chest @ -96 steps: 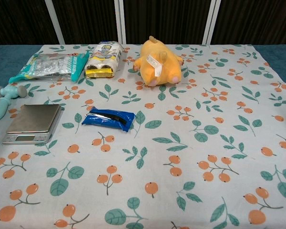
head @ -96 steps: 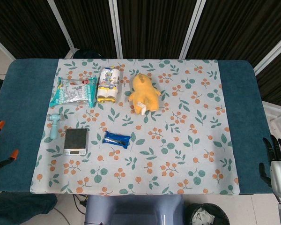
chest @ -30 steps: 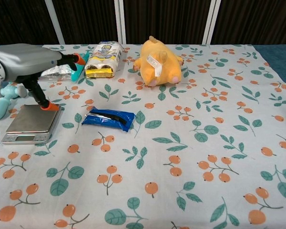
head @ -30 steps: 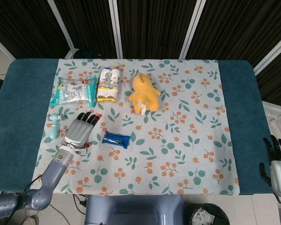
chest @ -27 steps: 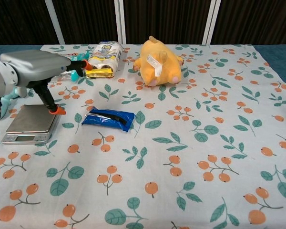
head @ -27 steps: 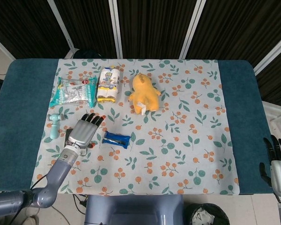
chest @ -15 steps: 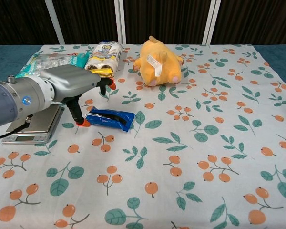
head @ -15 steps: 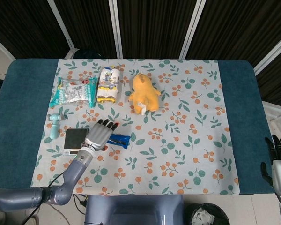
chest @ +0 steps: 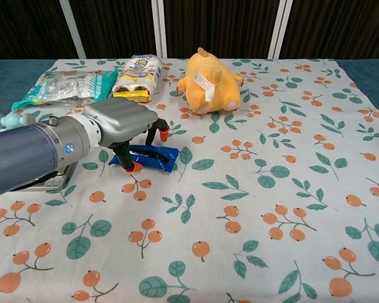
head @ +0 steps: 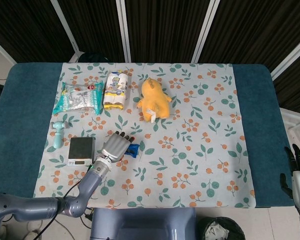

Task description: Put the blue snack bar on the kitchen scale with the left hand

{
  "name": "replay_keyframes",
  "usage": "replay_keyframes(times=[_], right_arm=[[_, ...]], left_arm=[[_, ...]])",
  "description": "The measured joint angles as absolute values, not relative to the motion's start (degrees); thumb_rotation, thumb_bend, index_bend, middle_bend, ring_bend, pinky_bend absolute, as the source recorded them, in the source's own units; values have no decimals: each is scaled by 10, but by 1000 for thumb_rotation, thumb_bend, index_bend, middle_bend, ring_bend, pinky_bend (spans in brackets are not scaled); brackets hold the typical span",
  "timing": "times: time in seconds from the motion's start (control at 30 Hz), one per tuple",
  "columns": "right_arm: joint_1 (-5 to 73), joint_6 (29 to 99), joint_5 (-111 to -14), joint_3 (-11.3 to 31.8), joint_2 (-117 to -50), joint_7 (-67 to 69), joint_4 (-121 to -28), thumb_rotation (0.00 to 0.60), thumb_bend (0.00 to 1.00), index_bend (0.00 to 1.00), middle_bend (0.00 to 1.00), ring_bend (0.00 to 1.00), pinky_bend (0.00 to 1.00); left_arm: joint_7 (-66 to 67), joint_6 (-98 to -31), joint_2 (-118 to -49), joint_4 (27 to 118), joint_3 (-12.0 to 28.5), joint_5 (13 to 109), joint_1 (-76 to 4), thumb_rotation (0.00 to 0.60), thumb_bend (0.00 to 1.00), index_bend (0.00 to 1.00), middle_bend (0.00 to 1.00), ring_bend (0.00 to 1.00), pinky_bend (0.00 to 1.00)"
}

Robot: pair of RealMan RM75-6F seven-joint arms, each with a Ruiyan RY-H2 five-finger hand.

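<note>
The blue snack bar lies flat on the floral cloth, right of the kitchen scale. My left hand is lowered around the bar with its fingers spread and nothing held. One orange fingertip is at the bar's near edge, another beyond its far edge. In the head view the left hand covers most of the bar, leaving only the right end showing. My forearm hides most of the scale in the chest view. My right hand stays at the table's right edge, its dark fingers apart.
A yellow plush toy sits behind the bar. A biscuit pack and a teal wipes pack lie at the back left. A small teal tool rests left of the scale.
My left hand has come in from the left edge, passed over the scale and moved right until it is lowered around the snack bar. The bar and scale have not moved.
</note>
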State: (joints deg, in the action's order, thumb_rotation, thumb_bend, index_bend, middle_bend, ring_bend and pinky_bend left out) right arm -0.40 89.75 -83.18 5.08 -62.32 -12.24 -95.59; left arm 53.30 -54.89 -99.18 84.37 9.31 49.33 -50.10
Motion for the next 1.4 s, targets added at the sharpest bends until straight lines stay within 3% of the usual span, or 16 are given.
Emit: replay_keyframes(times=[0.3, 0.63, 1.07, 1.4], right_arm=[[-5, 900, -832, 51, -621, -119, -957, 600, 555, 59, 31, 5, 0], [-6, 900, -834, 50, -620, -118, -957, 600, 555, 59, 32, 5, 0], [-6, 901, -840, 46, -622, -124, -958, 600, 556, 59, 32, 5, 0], [-5, 896, -841, 43, -626, -130, -959, 600, 556, 59, 32, 5, 0]], left_arm=[[535, -553, -999, 827, 79, 504, -509, 600, 309, 375, 475, 353, 424], [516, -576, -985, 832, 73, 529, -502, 600, 316, 380, 472, 354, 424], [491, -629, -851, 912, 27, 547, -439, 600, 316, 377, 467, 353, 416], [391, -642, -783, 909, -16, 601, -385, 600, 315, 381, 473, 354, 411]])
